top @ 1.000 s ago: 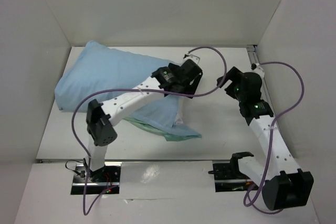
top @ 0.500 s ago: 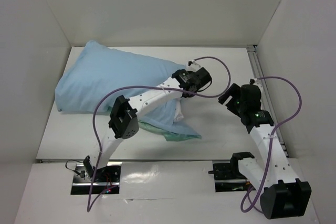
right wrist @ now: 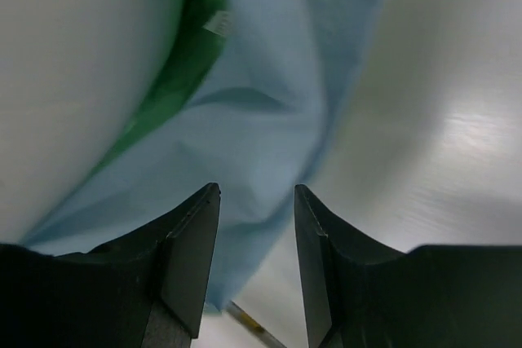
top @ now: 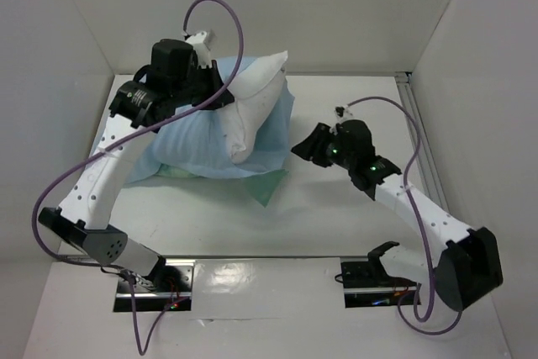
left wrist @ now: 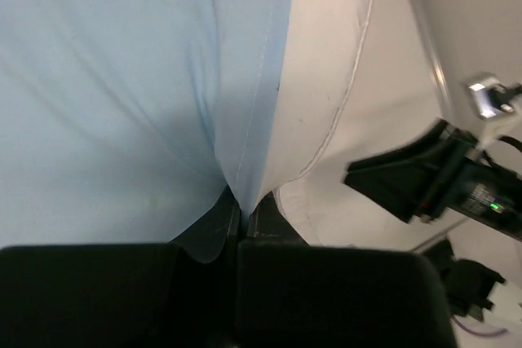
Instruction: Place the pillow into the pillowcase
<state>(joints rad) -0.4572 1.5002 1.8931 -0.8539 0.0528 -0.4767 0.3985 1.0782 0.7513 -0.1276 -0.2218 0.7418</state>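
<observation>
Hiding much of the pillow [top: 252, 107], the pillowcase [top: 185, 153] bares one end.

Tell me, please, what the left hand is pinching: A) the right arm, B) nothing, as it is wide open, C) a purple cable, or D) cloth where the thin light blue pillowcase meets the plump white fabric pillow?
D: the left wrist view shows the left hand shut on the fold where the thin light blue pillowcase meets the plump white fabric pillow.

White screw-dotted links [top: 92, 182], black joints [top: 471, 271]; a purple cable [top: 240, 35] loops behind the black left end effector [left wrist: 239, 218] and right end effector [right wrist: 257, 258] alike.
</observation>
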